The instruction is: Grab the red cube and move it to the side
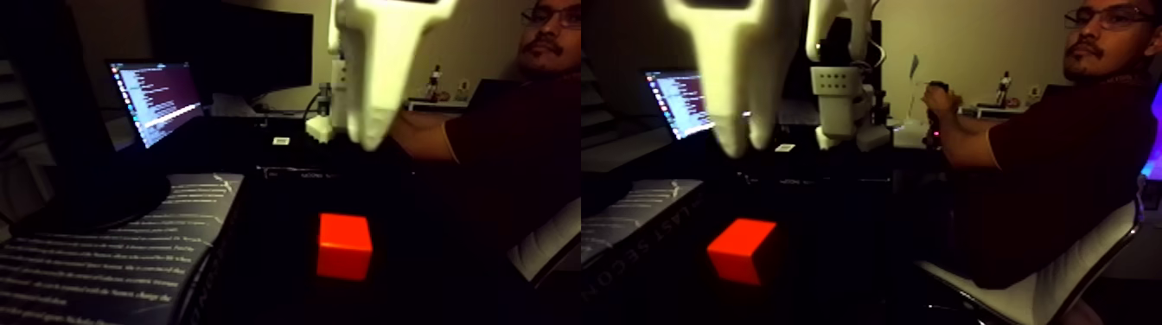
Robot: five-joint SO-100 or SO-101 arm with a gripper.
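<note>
Gripper (373, 138) white, blurred, hanging above red cube (344, 246) on dark table, apart from it; jaw gap unreadable

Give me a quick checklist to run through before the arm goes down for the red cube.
1. Red cube in sight, nothing covering it: ok.
2. Gripper clear of the cube, hanging above it: ok.
3. Gripper holding nothing: ok.
4. Jaws open wide enough for the cube: cannot tell, the fingertips are blurred and look close together.
5. Gripper lined up over the cube: cannot tell, the two halves of the picture disagree on the offset.
6. Closed book apart from the cube: ok.
</note>
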